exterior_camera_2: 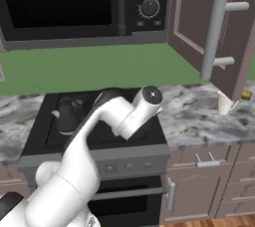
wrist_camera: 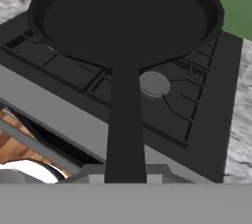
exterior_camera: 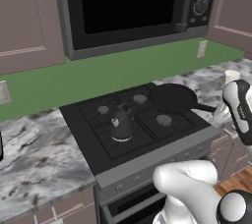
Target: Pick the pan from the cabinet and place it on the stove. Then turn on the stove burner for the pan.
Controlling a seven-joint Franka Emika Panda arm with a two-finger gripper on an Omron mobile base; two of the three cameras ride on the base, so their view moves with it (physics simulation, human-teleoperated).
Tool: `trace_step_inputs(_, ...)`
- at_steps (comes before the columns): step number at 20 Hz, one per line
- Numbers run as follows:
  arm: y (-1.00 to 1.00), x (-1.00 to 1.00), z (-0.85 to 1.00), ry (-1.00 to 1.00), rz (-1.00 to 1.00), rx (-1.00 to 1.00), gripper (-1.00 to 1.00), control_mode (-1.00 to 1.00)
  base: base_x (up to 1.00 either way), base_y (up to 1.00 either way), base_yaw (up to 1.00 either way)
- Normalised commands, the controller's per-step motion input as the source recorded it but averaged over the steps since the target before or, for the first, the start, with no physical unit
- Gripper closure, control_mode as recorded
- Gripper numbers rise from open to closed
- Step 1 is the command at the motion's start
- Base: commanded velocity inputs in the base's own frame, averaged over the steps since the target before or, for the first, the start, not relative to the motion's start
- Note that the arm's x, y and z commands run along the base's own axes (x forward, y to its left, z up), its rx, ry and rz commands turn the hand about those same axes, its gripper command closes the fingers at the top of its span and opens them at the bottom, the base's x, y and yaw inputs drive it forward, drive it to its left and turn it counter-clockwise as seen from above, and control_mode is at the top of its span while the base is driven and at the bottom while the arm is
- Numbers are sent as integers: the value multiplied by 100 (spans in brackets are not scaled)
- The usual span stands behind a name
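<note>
Over the grated stove (exterior_camera: 147,134) — round matte-black pan (exterior_camera: 173,97), thin straight handle.

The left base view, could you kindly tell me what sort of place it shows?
A rendered home kitchen, most likely: a black gas stove set in a marbled counter, a black microwave mounted above it, and mauve-brown cabinets alongside.

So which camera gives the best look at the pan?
The hand view: the pan shows large, bowl and handle nearly whole. The left base view shows it small, held above the stove; in the right base view the arm hides most of it.
</note>
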Motion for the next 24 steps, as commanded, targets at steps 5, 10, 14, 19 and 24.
trace_step_inputs(5, -11, 25, -32, 6, 6, 0, 100, -100, 0, 0, 0)
trace_step_inputs(10, -10, 24, -39, 6, 6, 0, 100, -100, 0, 0, 0)
trace_step_inputs(14, -12, 24, -39, 5, 6, 0, 100, -100, 0, 0, 0)
trace_step_inputs(19, -10, 25, -32, 6, 4, 0, 100, -100, 0, 0, 0)
trace_step_inputs(24, -8, 24, -29, 6, 3, 0, 100, -100, 0, 0, 0)
